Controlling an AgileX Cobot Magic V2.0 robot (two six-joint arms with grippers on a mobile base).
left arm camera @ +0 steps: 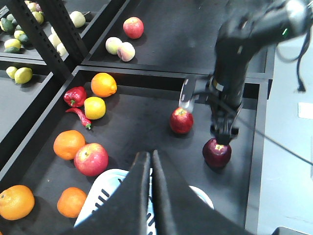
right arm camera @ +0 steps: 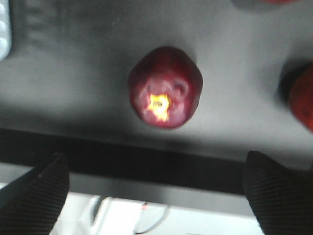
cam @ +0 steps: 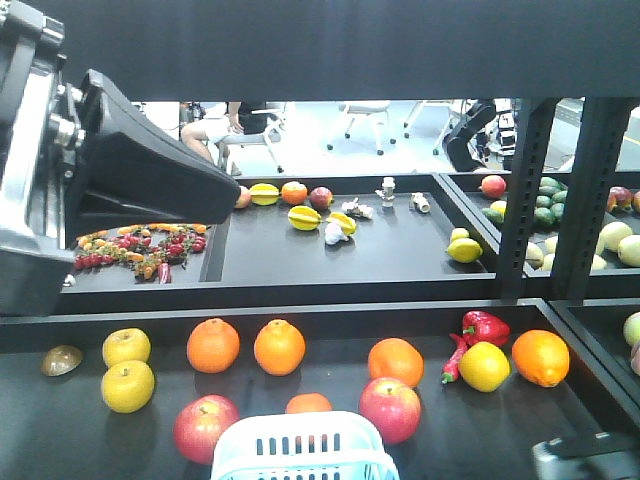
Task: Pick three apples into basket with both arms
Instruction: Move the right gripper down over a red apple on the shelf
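Dark apple (left arm camera: 216, 152) on bench (left arm camera: 142, 112), apart from basket (left arm camera: 115, 172). Right gripper (right arm camera: 154, 156) overhead, jaws wide, empty. Judgement: centre on stem dimple, descend to the widest girth before closing. Left gripper (left arm camera: 150, 155) jaws pinched together, empty.

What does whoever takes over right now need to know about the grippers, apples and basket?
Left gripper: shut, empty, above the basket.
Right gripper: open, over the dark red apple, not touching it.
Other apples lying loose: one near the dark one, one close to the basket, one at the basket's other side.
Done: no apple is seen in the basket, though its inside is mostly hidden.
Left: grasp the dark red apple, then get three apples into the basket.
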